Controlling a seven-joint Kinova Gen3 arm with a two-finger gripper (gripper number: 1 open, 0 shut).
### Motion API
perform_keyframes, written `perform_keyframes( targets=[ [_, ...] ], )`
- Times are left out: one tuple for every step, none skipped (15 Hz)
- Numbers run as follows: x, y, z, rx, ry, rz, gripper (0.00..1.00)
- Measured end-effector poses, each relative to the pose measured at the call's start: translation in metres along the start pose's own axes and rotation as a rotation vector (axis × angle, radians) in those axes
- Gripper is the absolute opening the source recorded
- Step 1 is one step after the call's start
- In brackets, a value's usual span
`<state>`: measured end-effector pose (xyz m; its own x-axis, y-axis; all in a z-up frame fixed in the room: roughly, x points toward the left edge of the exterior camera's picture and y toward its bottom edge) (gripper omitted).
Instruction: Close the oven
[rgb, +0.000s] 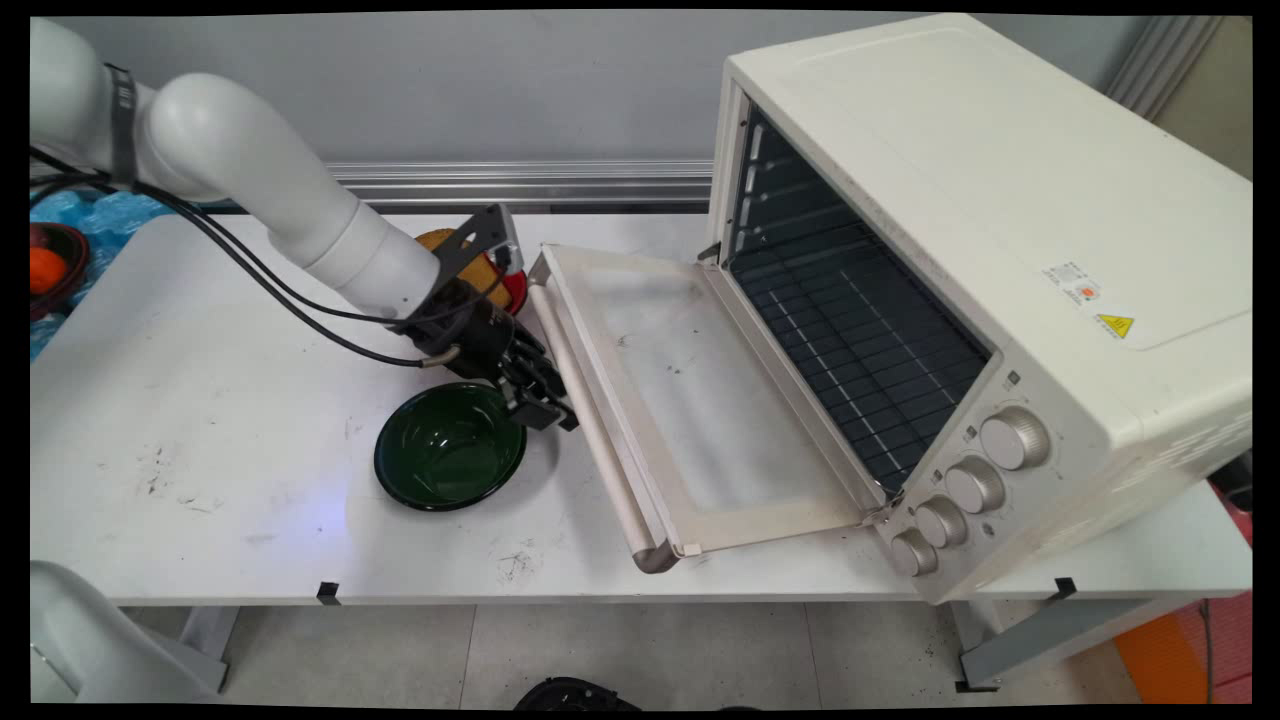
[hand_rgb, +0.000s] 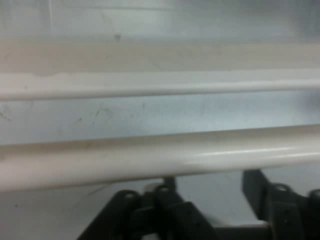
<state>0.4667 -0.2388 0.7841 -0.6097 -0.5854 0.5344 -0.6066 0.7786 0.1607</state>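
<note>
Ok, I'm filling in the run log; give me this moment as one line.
claw: by oven door handle, grip unclear | oven door: open flat | green bowl: beside claw, empty

We see a smooth white tubular arm (rgb: 300, 215), black cables (rgb: 260, 280) alongside, ending in a black linkage hand (rgb: 545, 405).

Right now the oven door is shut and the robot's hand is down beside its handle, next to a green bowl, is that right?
Not quite. The oven door is open, folded down flat over the table, as the main view shows, with the racks inside visible. The rest holds: the gripper is down beside the door's handle bar, next to the green bowl.
</note>
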Motion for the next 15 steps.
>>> perform_keyframes(
  targets=[
    [0.001, -0.001, 0.004, 0.001, 0.002, 0.000, 0.00],
    [0.002, -0.001, 0.008, 0.002, 0.004, 0.000, 0.00],
    [0.002, -0.001, 0.010, 0.004, 0.007, 0.000, 0.00],
    [0.003, -0.001, 0.013, 0.005, 0.011, -0.001, 0.00],
    [0.004, -0.002, 0.016, 0.006, 0.016, -0.004, 0.00],
    [0.004, -0.001, 0.018, 0.007, 0.020, -0.008, 0.00],
    [0.004, -0.001, 0.019, 0.009, 0.024, -0.011, 0.00],
    [0.004, -0.001, 0.021, 0.011, 0.028, -0.013, 0.00],
    [0.004, -0.001, 0.022, 0.012, 0.033, -0.016, 0.00],
    [0.005, -0.001, 0.022, 0.013, 0.039, -0.017, 0.00],
    [0.006, -0.001, 0.022, 0.014, 0.047, -0.018, 0.00],
    [0.007, -0.001, 0.022, 0.015, 0.053, -0.019, 0.00],
    [0.008, 0.000, 0.022, 0.015, 0.060, -0.019, 0.00],
    [0.009, 0.000, 0.021, 0.016, 0.066, -0.019, 0.00],
    [0.012, 0.000, 0.019, 0.018, 0.076, -0.017, 0.00]
  ],
)
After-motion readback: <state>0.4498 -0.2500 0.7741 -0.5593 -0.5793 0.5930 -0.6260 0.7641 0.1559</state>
